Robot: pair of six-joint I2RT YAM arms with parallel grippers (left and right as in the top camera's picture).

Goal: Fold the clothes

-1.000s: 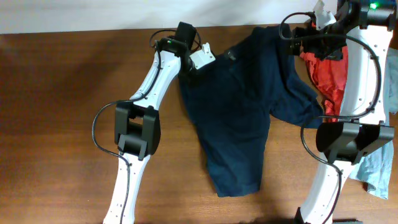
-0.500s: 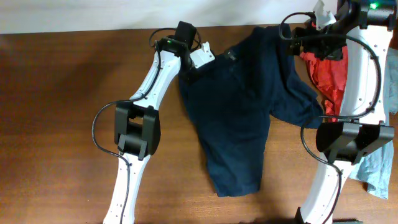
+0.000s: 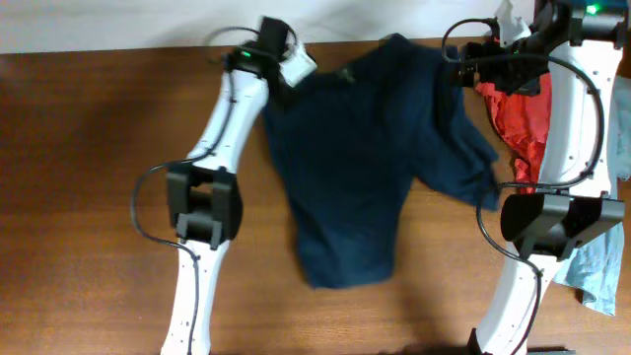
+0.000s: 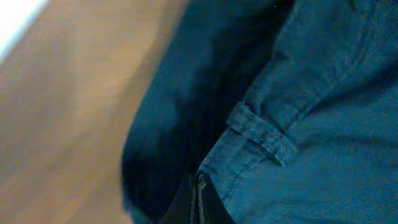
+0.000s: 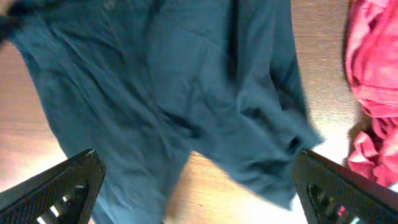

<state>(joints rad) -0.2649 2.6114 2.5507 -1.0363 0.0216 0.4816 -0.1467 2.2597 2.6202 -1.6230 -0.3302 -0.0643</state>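
A brown wooden table (image 3: 89,177) carries a large pair of dark navy-blue soft cloth shorts (image 3: 355,168), spread out flat with loose wrinkles. Just beside the shorts, on their right, lies a crumpled red cloth garment (image 3: 518,123). Further right of the shorts and nearer the front, a pale blue-grey cloth shirt (image 3: 596,271) lies bunched.

Shorts (image 3: 355,168) now farther left

Probably a lab: robot arms (image 3: 225,118) at a wooden table (image 3: 79,197).
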